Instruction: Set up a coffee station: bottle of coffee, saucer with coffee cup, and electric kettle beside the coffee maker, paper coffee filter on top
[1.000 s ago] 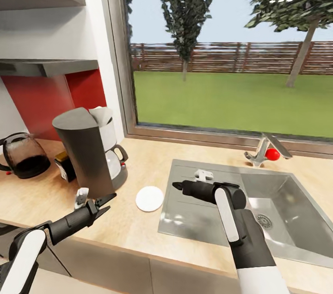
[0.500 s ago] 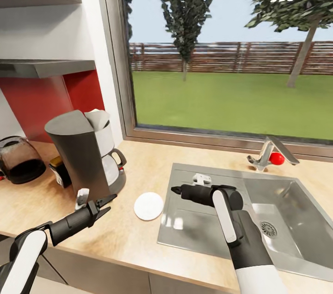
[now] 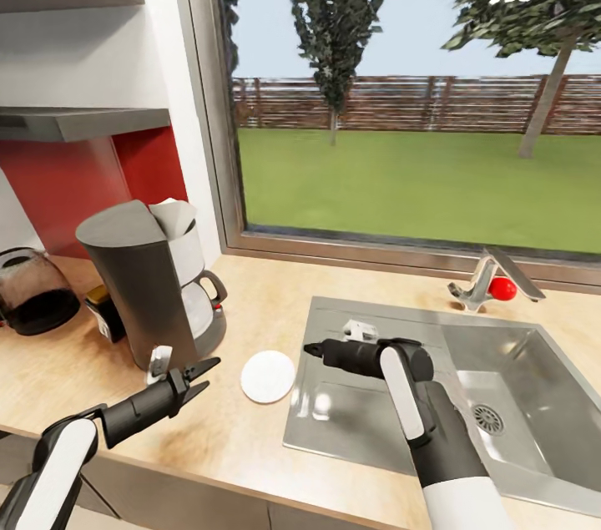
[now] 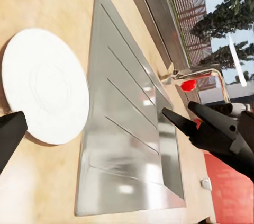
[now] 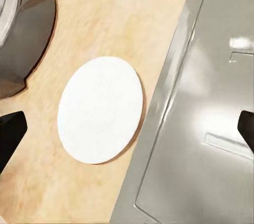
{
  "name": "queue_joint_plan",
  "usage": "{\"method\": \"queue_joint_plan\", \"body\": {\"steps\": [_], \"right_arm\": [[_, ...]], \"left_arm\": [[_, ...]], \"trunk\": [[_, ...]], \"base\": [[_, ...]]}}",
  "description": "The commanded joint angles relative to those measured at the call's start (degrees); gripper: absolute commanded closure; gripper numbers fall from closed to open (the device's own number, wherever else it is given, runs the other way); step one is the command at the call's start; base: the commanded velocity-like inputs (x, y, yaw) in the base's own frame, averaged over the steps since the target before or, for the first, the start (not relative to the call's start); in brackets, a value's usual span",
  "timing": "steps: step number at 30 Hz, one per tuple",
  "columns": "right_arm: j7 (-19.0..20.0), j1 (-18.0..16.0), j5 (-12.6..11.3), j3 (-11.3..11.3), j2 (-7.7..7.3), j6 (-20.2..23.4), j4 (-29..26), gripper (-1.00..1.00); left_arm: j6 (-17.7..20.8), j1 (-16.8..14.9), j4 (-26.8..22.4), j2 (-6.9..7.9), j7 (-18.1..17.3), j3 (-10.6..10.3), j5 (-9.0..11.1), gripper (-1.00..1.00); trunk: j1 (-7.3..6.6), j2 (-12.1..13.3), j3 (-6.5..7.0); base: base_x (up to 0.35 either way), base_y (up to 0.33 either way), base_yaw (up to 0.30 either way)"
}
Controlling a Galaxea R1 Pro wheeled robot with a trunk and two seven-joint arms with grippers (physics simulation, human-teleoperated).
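The tall dark-grey coffee maker [image 3: 138,288] stands on the light-wood countertop [image 3: 259,296] with the white paper coffee filter [image 3: 171,217] on its top. The bottle of coffee [image 3: 104,315] and the smoky electric kettle [image 3: 29,292] sit to its left, below the kitchen shelf [image 3: 75,123]. To its right the white saucer [image 3: 268,376] [image 4: 45,94] [image 5: 100,110] lies flat and bare. My left gripper [image 3: 207,374] is open, just left of the saucer. My right gripper [image 3: 309,349] is open, hovering at the saucer's right over the sink's drainboard. The coffee cup is out of view.
A grey steel sink [image 3: 501,363] with a drainboard [image 4: 121,128] is set into the countertop at the right, with a tap and red knob [image 3: 502,288] behind it. A large window runs along the back. A red backsplash [image 3: 67,179] lines the wall at the left.
The camera has shifted a little, sliding the scene left and down. My left gripper has edged right, closer to the saucer. The right gripper has stayed over the drainboard.
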Motion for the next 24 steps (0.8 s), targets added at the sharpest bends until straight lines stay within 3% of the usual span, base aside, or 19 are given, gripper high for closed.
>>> {"method": "queue_joint_plan", "body": {"steps": [1,4,7,14,24], "right_arm": [[0.5,-0.1,-0.2,0.5,0.02,0.3,0.0,-1.00],[0.5,-0.1,-2.1,5.3,0.02,0.3,0.1,-1.00],[0.5,-0.1,-3.4,7.2,0.02,0.2,0.9,-1.00],[0.5,-0.1,-4.3,8.0,0.02,0.3,3.3,-1.00],[0.5,0.0,-4.3,7.9,0.02,0.3,3.6,-1.00]], "left_arm": [[0.3,-0.1,0.0,-0.40,-0.4,0.1,-0.3,-1.00],[0.3,-0.1,0.1,-1.02,-0.4,0.0,-0.3,-1.00],[0.3,-0.1,0.1,-1.32,-0.5,0.0,-0.3,-1.00],[0.2,-0.1,0.1,-1.86,-3.2,0.0,-0.4,-1.00],[0.2,-0.1,0.1,-1.93,-3.9,0.1,-0.3,-1.00]], "trunk": [[0.04,-0.1,-0.13],[0.04,-0.1,-0.13],[0.04,-0.1,-0.13],[0.04,-0.1,-0.13],[0.04,-0.1,-0.13]], "base": [[0.003,0.000,0.000],[0.001,0.000,0.000],[0.000,0.000,0.000],[0.000,0.000,0.000],[0.000,0.000,0.000]]}}
